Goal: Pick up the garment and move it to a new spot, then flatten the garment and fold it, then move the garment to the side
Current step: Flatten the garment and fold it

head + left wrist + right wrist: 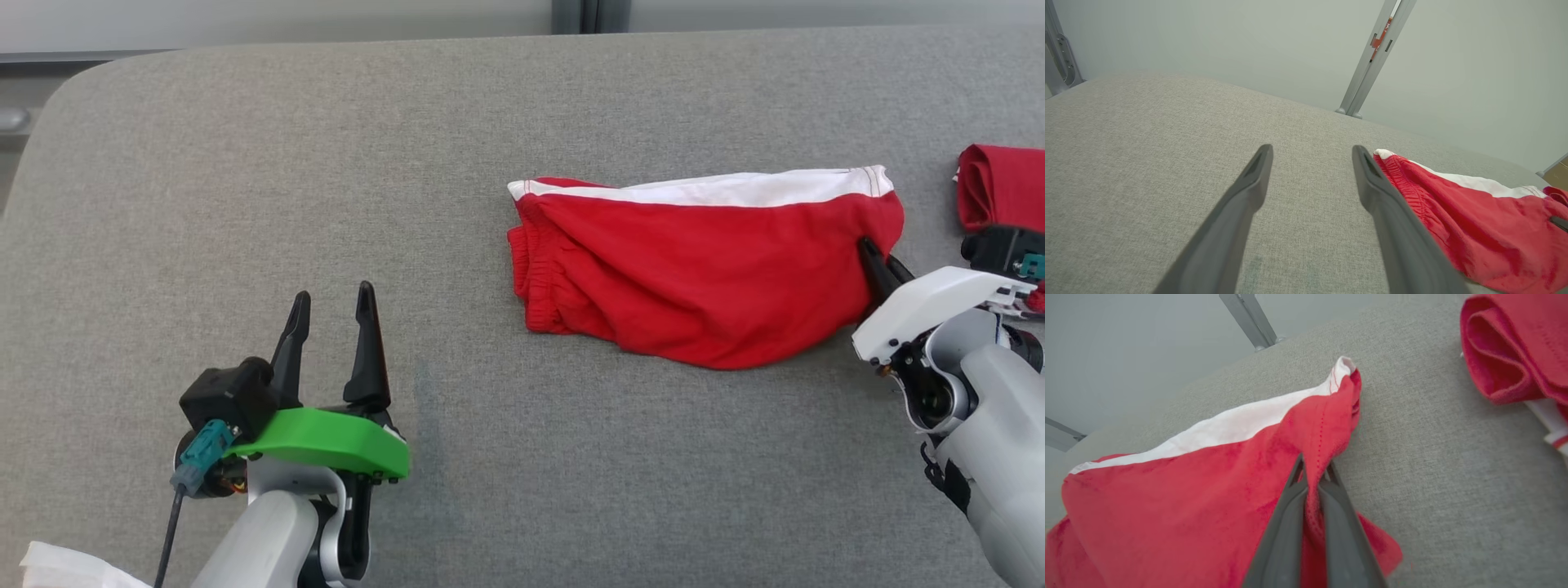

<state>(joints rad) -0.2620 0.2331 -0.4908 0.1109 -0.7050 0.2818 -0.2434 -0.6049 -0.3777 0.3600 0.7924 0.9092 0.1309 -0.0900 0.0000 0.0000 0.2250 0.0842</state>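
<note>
Our right gripper (1314, 465) pinches shut on the right edge of the red garment (702, 269), which lies right of centre. Our left gripper (335, 292) gapes empty at the near left. Pulling by one hem, we risk unfolding it or bunching it against the folded cloth (1000, 184) beyond.

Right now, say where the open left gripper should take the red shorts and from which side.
I'd pinch the gathered end of the shorts nearest the left gripper, coming in low from the robot's left. That edge lies bunched and thick, and the right gripper clamps the opposite end.
</note>
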